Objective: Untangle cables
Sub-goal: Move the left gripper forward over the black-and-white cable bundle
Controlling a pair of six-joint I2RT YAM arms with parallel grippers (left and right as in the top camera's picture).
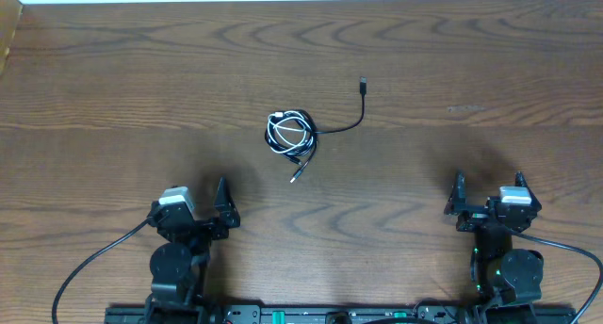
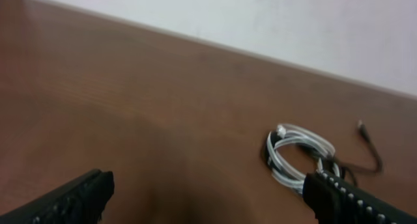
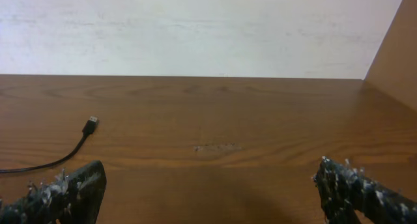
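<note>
Overhead: the cables (image 1: 290, 134) lie in a small coiled knot near the middle of the tabletop (image 1: 113, 79). A white cable (image 1: 280, 128) is wound in with the black loops. One black cable (image 1: 344, 128) leaves the knot to the right and bends up to a plug (image 1: 364, 82). Another short end pokes out below the knot. The left pincer (image 1: 191, 206) sits at the near left and the right pincer (image 1: 490, 194) at the near right. Both are well apart from the knot, spread wide and holding nothing.

Left wrist: the view is soft. The left pincer (image 2: 212, 204) is wide, with one dark finger at each lower corner and bare tabletop (image 2: 130, 87) between them. The cables (image 2: 296, 155) lie ahead and to the right, just beyond the right finger. The white cable (image 2: 279, 160) shows as pale loops, and the black cable (image 2: 365, 167) trails off right toward its plug (image 2: 360, 125). A pale wall (image 2: 293, 22) stands behind the tabletop's far edge.

Right wrist: the right pincer (image 3: 208, 198) is also wide and empty, its fingers at the lower corners. Of the knot nothing shows here. Only the black cable (image 3: 52, 164) comes in from the left edge and curves up to the plug (image 3: 90, 125), which lies flat on the tabletop (image 3: 260, 113). It is beyond the left finger and not touching it. A white wall (image 3: 195, 28) closes the back, and a brown panel (image 3: 397, 48) rises at the right.
</note>
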